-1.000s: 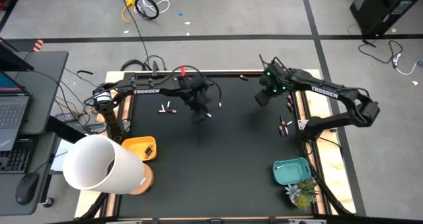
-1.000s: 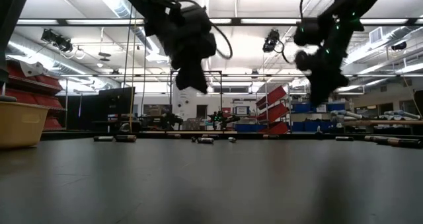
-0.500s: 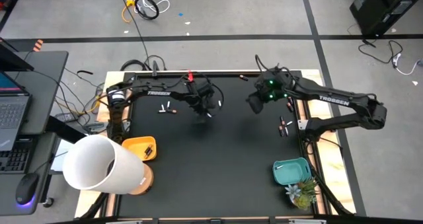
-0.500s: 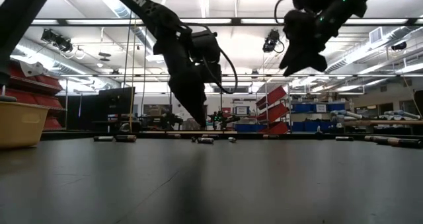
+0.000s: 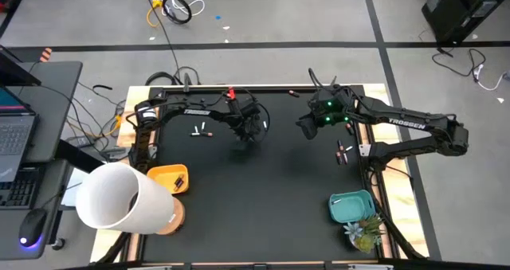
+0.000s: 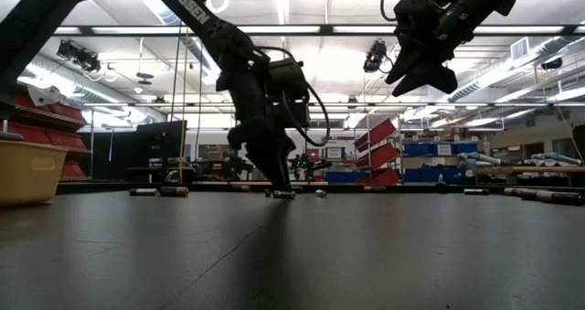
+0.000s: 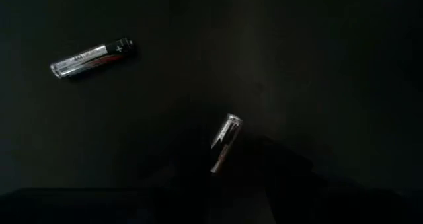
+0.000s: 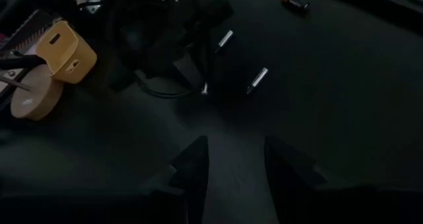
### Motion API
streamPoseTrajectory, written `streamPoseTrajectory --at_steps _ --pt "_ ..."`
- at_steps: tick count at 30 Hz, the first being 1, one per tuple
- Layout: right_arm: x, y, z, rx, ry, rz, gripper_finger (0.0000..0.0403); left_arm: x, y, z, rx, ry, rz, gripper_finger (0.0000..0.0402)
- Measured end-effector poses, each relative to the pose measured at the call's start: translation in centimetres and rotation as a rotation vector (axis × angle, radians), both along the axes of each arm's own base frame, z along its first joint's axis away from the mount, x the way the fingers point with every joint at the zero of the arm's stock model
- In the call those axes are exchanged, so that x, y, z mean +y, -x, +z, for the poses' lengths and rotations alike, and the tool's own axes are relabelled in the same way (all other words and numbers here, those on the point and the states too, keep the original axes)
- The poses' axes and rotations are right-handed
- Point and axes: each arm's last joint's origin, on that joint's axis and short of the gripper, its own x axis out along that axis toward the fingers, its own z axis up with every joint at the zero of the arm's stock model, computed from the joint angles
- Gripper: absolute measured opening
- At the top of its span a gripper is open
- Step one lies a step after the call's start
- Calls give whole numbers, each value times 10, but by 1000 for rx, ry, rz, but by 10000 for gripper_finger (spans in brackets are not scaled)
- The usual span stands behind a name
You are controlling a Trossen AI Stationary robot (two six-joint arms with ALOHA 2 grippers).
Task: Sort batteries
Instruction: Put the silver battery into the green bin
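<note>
Two silver batteries lie on the black mat (image 5: 263,190) in the left wrist view: one (image 7: 225,142) close under my left gripper, one (image 7: 92,57) farther off. My left gripper (image 5: 250,135) points steeply down, its tips just above the mat (image 6: 279,189), open, with its dim fingers on either side of the nearer battery. My right gripper (image 8: 238,168) hangs open and empty high over the mat (image 5: 305,127). More batteries lie to the left (image 5: 201,131), at the far edge (image 5: 292,92) and by the right edge (image 5: 343,150).
A yellow bin (image 5: 169,178) stands at the near left beside a big white cylinder (image 5: 123,198). A teal bin (image 5: 351,206) and a small plant (image 5: 362,234) stand at the near right. The mat's middle and near part lie bare.
My left gripper has sunk from well above the mat down to the silver battery and has rolled about its own axis. My right gripper has risen, swung a little toward the table's left and tipped less steeply. No battery has moved.
</note>
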Motion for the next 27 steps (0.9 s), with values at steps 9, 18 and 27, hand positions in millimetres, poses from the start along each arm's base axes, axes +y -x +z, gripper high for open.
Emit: streamPoseTrajectory --at_steps 9,18,27 --pt "9 -3 0 1 -24 7 133 2 -1 -15 31 18 -15 119" --pt "13 -3 -2 25 -27 22 133 1 -2 -13 42 51 31 29" --pt "12 -1 10 -73 12 28 137 12 -13 54 -131 63 177 29"
